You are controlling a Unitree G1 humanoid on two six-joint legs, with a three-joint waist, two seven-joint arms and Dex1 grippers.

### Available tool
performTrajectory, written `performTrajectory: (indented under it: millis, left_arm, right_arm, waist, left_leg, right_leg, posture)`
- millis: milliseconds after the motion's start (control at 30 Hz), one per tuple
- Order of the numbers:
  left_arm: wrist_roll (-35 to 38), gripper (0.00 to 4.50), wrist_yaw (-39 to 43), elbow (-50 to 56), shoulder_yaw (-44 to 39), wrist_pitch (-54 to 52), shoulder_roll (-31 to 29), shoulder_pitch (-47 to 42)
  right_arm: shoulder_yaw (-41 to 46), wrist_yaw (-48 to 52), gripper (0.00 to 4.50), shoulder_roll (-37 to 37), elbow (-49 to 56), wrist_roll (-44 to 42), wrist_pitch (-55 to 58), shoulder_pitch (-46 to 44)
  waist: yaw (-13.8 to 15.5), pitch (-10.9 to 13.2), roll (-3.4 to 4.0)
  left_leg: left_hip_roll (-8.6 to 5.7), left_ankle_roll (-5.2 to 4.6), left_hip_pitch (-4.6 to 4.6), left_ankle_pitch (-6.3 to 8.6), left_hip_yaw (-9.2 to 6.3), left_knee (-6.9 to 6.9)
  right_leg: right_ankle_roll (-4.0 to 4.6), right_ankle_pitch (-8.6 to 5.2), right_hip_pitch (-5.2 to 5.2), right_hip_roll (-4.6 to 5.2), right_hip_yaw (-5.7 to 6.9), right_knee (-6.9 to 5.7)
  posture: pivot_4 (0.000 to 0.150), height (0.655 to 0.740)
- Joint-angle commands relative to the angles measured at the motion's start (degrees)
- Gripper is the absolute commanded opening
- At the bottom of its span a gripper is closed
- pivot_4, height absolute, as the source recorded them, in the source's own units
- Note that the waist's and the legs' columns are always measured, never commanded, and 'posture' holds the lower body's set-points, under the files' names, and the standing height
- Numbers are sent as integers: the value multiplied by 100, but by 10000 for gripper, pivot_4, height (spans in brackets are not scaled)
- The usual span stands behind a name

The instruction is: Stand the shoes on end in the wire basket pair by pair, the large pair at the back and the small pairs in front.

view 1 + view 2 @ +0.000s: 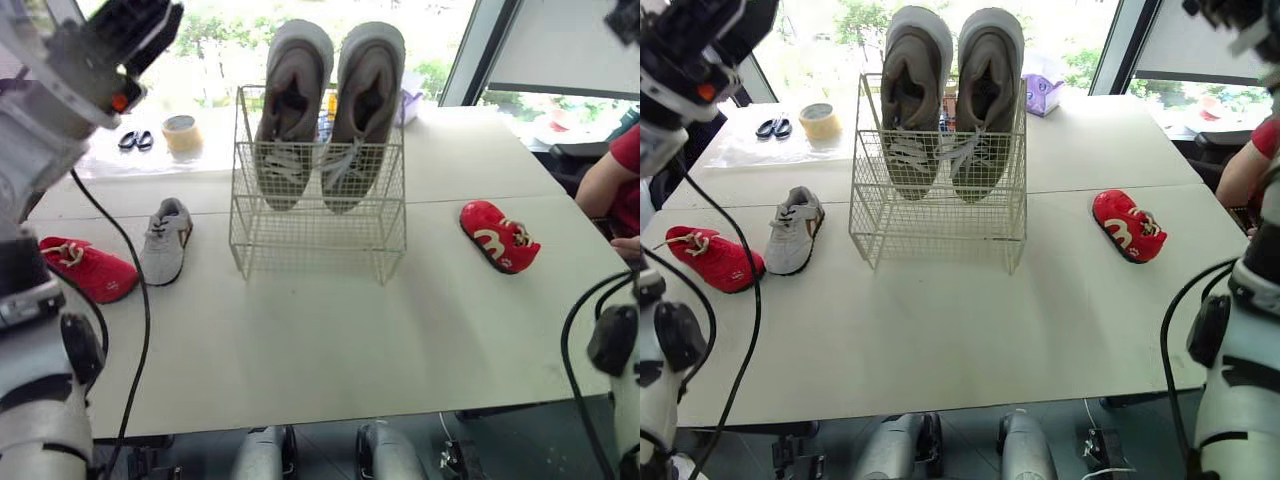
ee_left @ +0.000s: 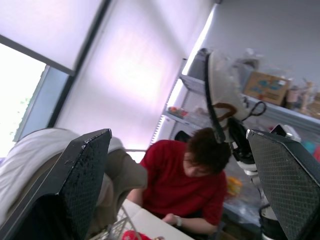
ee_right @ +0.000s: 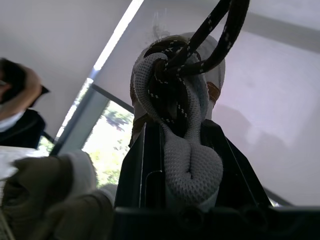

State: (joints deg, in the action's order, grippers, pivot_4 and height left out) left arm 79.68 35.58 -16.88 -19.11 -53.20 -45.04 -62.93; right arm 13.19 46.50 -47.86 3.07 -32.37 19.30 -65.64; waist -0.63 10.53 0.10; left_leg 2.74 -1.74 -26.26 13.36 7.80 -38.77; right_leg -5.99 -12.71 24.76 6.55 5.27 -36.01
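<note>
The wire basket (image 1: 318, 232) stands mid-table with two large grey shoes (image 1: 325, 110) on end at its back. On the table lie a small grey-white shoe (image 1: 166, 240), a red shoe (image 1: 88, 268) at the left and a second red shoe (image 1: 498, 236) at the right. My left gripper (image 2: 180, 185) is raised high on the left, open, with nothing between its fingers (image 2: 80, 185). Held high on the right, my right gripper (image 3: 185, 130) is shut on a small white shoe (image 2: 227, 87) with a brown mark, its laces hanging in front of the wrist camera.
A tape roll (image 1: 182, 133) and a pair of scissors (image 1: 135, 140) lie at the table's back left. A purple box (image 1: 1043, 80) sits behind the basket. A person in a red shirt (image 1: 615, 170) sits at the table's right side.
</note>
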Motion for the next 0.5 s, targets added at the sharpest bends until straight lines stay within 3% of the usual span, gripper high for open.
performTrajectory:
  millis: [33, 233, 500]
  left_arm:
    - [-655, 45000, 643, -295, 324, -93, -39, -560]
    - [-753, 45000, 903, -552, 102, -386, 202, -981]
    - [-811, 45000, 807, -632, -102, -1136, 116, -1228]
  right_arm:
    - [-509, 675, 3611, 358, -103, -98, -122, -203]
    - [-945, 1240, 3611, 1070, -568, 108, -649, -319]
    - [-1278, 1933, 3611, 1335, -1113, 556, -1351, -528]
  waist:
    - [-40, 3, -9]
    - [-9, 8, -7]
    - [-19, 15, -14]
  left_leg:
    - [0, 0, 0, 0, 1, -1]
    - [-2, 4, -23, -3, 5, -8]
    - [-2, 6, -26, -4, 6, -10]
  right_leg:
    - [0, 1, 0, 1, 0, 1]
    - [-1, 1, 23, 14, -1, -9]
    - [-4, 0, 26, 15, -1, -11]
  posture:
    - [1500, 7351]
    - [1500, 7351]
    - [1500, 7351]
